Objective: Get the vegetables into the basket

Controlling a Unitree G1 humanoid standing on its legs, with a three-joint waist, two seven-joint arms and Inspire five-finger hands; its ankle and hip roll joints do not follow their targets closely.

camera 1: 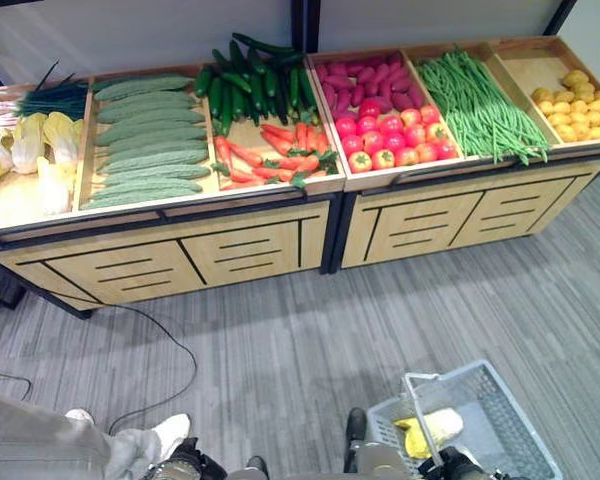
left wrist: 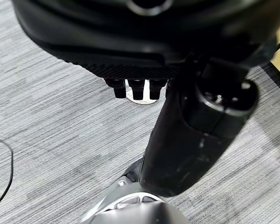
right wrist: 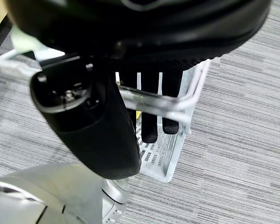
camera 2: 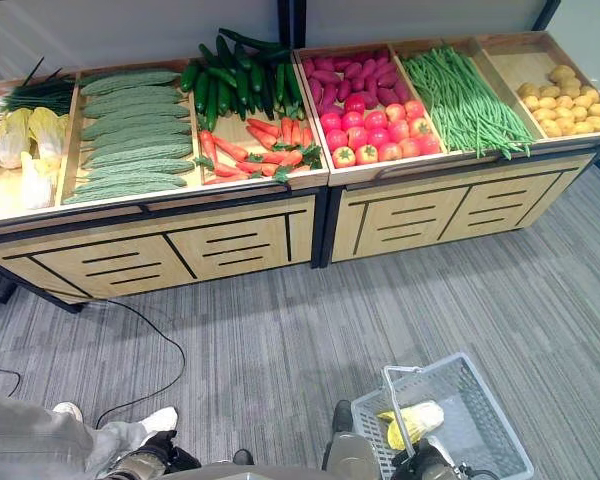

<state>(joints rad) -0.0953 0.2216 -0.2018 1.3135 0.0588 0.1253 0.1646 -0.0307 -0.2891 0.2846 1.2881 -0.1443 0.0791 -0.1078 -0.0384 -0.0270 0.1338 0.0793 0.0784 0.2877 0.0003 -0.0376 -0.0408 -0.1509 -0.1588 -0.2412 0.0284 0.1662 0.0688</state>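
Note:
The grey plastic basket (camera 1: 500,420) hangs low at my right side, above the carpet. A pale yellow cabbage (camera 1: 432,430) lies inside it. My right hand (right wrist: 150,122) has its fingers hooked round the basket's metal handle (right wrist: 177,103), which stands upright (camera 1: 420,400). My left hand (left wrist: 196,126) hangs over the bare carpet with relaxed fingers and holds nothing; it also shows at the lower edge (camera 1: 185,462). Ahead, two wooden stands carry vegetables: cabbages (camera 1: 30,145), long pale green gourds (camera 1: 145,140), dark cucumbers (camera 1: 250,80), carrots (camera 1: 275,150), tomatoes (camera 1: 395,135) and green beans (camera 1: 480,105).
Purple sweet potatoes (camera 1: 365,80) and yellow potatoes (camera 1: 580,105) fill further trays, and green onions (camera 1: 50,98) lie at the far left. A person's grey trouser leg (camera 1: 40,440) and white shoe (camera 1: 170,430) stand at my lower left. Grey carpet lies between me and the stands.

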